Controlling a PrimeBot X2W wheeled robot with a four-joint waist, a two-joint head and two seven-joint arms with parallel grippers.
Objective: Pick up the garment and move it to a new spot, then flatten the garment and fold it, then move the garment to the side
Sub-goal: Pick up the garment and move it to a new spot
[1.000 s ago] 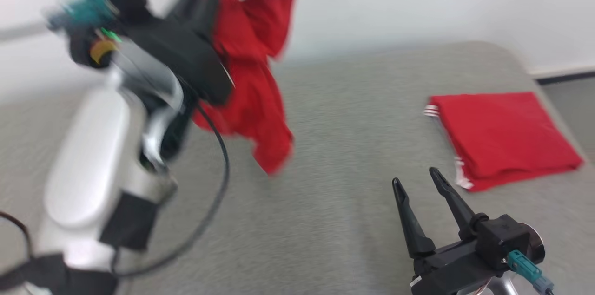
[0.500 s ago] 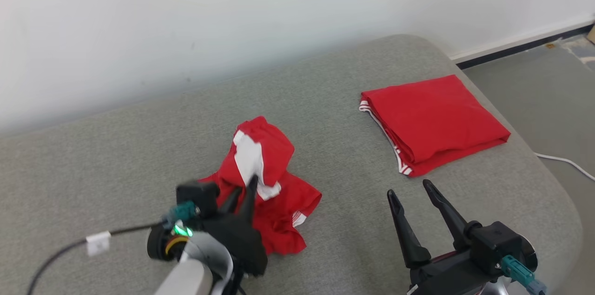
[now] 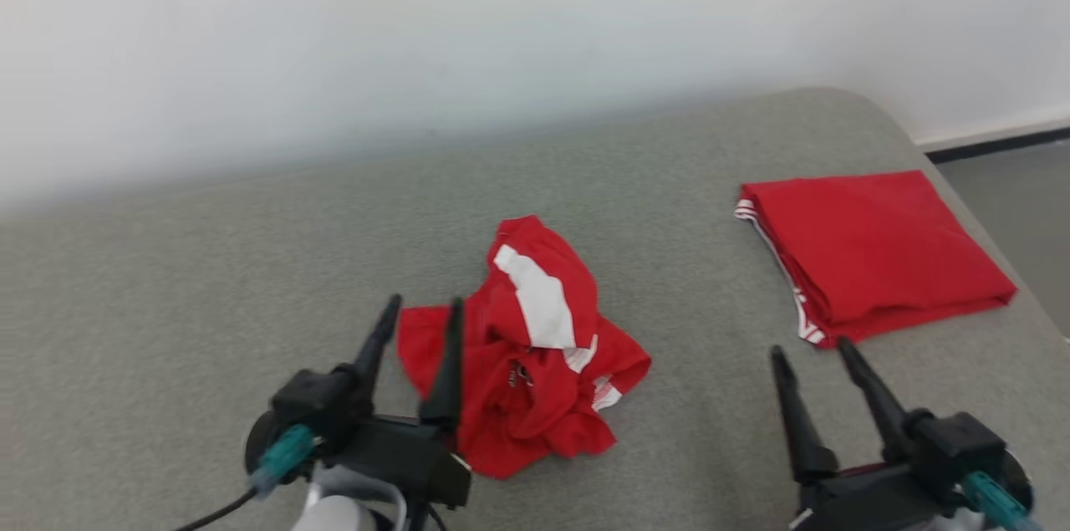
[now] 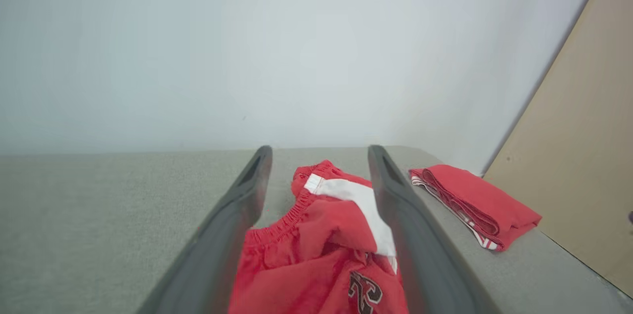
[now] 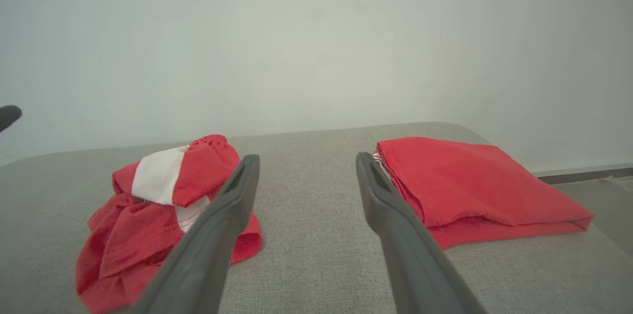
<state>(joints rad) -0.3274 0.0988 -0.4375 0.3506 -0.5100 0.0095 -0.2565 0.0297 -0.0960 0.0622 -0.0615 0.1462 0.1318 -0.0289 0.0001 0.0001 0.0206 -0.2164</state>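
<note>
Near edge, 6 o'clock: my left tool is released, jaws wide, nothing in them. One finger overlaps the heap's 9 o'clock edge. My right tool is also released and empty, at 4 o'clock from the heap and apart from it.

The garment, red with a white panel, lies crumpled mid-bench, at my left tool's 1 o'clock.

My read: the flatten step is in hand. To do it well:
- Pinch the elastic waistband at both ends, one tool each, single layer only.
- Pull toward 9 and 3, then drag toward 6 to lay it out.
- Stay clear of the folded red garment at 2 o'clock.

Count: two tools, one crumpled garment, one folded, one bench.
</note>
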